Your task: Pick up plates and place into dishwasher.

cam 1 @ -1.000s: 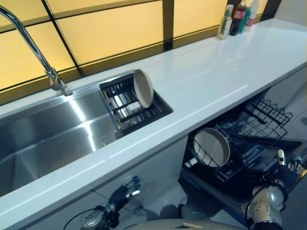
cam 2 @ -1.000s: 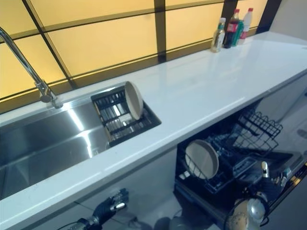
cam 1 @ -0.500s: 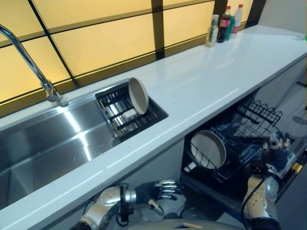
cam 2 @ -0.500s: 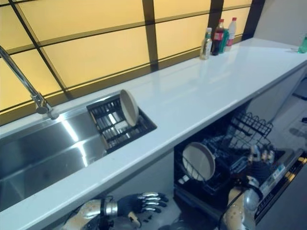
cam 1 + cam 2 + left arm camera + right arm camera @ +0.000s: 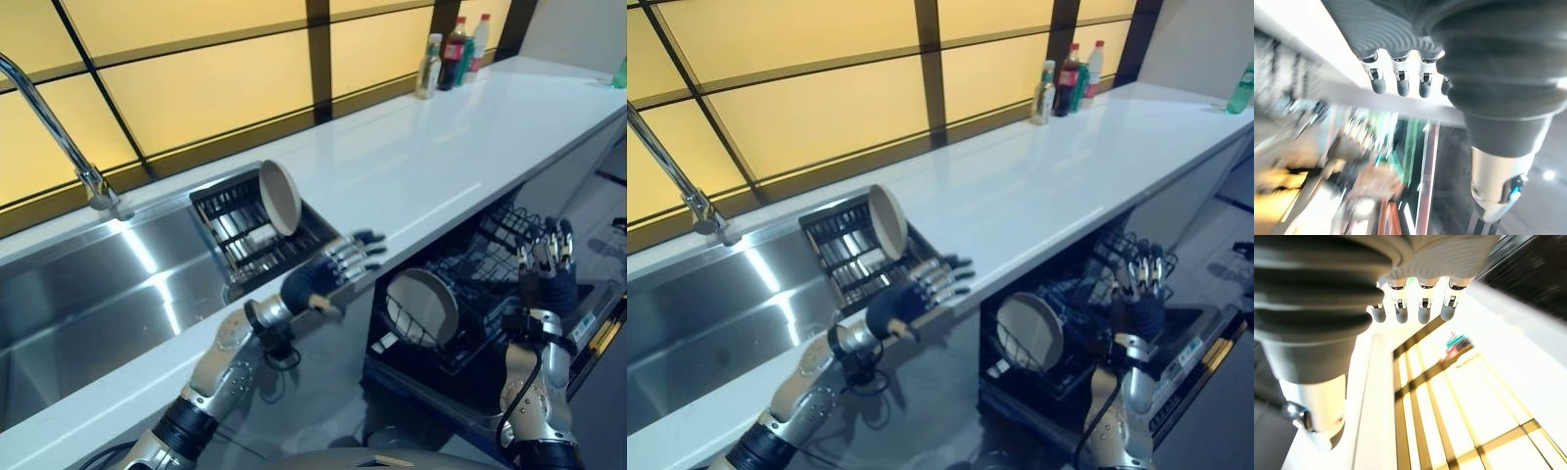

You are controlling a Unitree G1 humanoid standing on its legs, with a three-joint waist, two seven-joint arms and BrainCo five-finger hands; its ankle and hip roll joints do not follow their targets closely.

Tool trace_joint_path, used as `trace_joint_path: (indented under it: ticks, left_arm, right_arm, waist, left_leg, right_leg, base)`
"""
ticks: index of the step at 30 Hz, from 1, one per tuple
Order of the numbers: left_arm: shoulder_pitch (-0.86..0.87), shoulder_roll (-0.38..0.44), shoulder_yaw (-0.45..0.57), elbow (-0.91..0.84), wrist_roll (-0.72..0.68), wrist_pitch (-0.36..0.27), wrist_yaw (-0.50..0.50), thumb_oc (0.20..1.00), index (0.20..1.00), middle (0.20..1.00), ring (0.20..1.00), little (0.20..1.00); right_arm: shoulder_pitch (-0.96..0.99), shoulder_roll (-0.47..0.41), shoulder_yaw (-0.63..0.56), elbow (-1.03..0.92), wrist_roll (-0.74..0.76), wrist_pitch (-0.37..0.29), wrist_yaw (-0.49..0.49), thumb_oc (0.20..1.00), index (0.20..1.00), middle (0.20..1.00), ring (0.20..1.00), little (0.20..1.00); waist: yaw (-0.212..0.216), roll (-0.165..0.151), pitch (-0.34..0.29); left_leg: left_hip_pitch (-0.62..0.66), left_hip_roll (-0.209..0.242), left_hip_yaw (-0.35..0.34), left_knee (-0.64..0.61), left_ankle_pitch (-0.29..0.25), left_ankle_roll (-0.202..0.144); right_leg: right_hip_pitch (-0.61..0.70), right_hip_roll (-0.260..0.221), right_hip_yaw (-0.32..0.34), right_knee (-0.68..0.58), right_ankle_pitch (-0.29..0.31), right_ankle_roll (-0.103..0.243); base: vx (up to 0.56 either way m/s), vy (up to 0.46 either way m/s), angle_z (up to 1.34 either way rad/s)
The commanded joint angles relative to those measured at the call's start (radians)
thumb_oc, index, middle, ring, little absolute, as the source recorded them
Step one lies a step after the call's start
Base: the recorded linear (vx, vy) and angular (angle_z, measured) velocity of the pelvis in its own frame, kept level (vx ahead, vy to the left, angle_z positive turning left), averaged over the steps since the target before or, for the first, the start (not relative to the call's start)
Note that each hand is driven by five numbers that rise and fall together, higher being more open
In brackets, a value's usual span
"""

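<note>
Two plates in sight: one plate (image 5: 279, 197) propped on edge, tilted, in the dark drying rack (image 5: 257, 227) at the right end of the steel sink (image 5: 88, 294), the other plate (image 5: 421, 305) standing upright in the lower rack (image 5: 460, 323) of the open dishwasher (image 5: 578, 328) under the white desk (image 5: 431, 162). Left hand (image 5: 328, 274) raised before the near edge of the desk, just right of the drying rack, fingers (image 5: 358, 257) extended and released, grasping nothing, apart from both plates. Right hand (image 5: 547, 279) lifted above the dishwasher's right side, fingers (image 5: 549, 250) pointing up, straight, released, empty. Curved tap (image 5: 59, 117) at far left; bottles (image 5: 451, 54) clustered at the far right of the desk.
</note>
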Motion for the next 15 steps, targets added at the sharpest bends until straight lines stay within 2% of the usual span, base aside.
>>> trace_joint_path:
  ticks: [1, 4, 8, 11, 15]
  left_arm:
    - [-0.065, 0.026, 0.102, -0.089, 0.081, -0.069, 0.136, 1.000, 1.000, 1.000, 1.000, 1.000]
    - [-0.070, 0.040, 0.166, -0.098, 0.146, -0.060, 0.198, 1.000, 1.000, 1.000, 1.000, 1.000]
    - [-0.102, 0.048, 0.205, -0.086, 0.256, -0.059, 0.269, 1.000, 1.000, 1.000, 1.000, 1.000]
    - [-0.121, 0.058, 0.219, -0.059, 0.365, -0.073, 0.329, 1.000, 1.000, 1.000, 1.000, 1.000]
    - [-0.120, 0.078, 0.243, -0.051, 0.405, -0.053, 0.370, 1.000, 1.000, 1.000, 1.000, 1.000]
  right_arm:
    - [-0.044, -0.075, 0.002, -0.073, -0.214, -0.010, -0.069, 1.000, 1.000, 1.000, 1.000, 1.000]
    - [-0.078, -0.105, 0.026, -0.065, -0.221, 0.041, -0.083, 1.000, 1.000, 1.000, 1.000, 1.000]
    - [-0.126, -0.107, 0.072, -0.028, -0.189, 0.098, -0.049, 1.000, 1.000, 1.000, 1.000, 1.000]
    - [-0.155, -0.116, 0.117, 0.013, -0.224, 0.122, -0.040, 1.000, 1.000, 1.000, 1.000, 1.000]
    - [-0.168, -0.150, 0.144, 0.007, -0.291, 0.148, -0.052, 1.000, 1.000, 1.000, 1.000, 1.000]
  waist:
    - [0.044, -0.012, 0.013]
    - [0.075, -0.019, 0.010]
    - [0.108, -0.026, 0.007]
    - [0.124, -0.027, 0.007]
    - [0.136, -0.030, 0.010]
  left_leg:
    - [0.022, -0.033, -0.068, 0.001, -0.065, 0.048]
    - [0.017, -0.032, -0.090, 0.002, -0.059, 0.044]
    - [0.017, -0.026, -0.114, -0.006, -0.049, 0.036]
    - [0.015, -0.018, -0.128, -0.007, -0.043, 0.029]
    - [0.008, -0.007, -0.142, -0.008, -0.037, 0.021]
  right_leg:
    - [-0.010, 0.043, 0.040, -0.014, 0.070, 0.048]
    - [0.007, 0.041, 0.019, -0.024, 0.056, 0.040]
    - [0.028, 0.044, -0.009, -0.042, 0.034, 0.027]
    - [0.041, 0.048, -0.024, -0.050, 0.008, 0.016]
    - [0.048, 0.057, -0.030, -0.054, -0.012, 0.002]
  base:
    - [0.02, 0.007, 0.27]
    - [0.03, -0.002, 0.13]
    - [0.07, -0.024, 0.23]
    - [0.09, -0.036, 0.31]
    - [0.11, -0.045, 0.20]
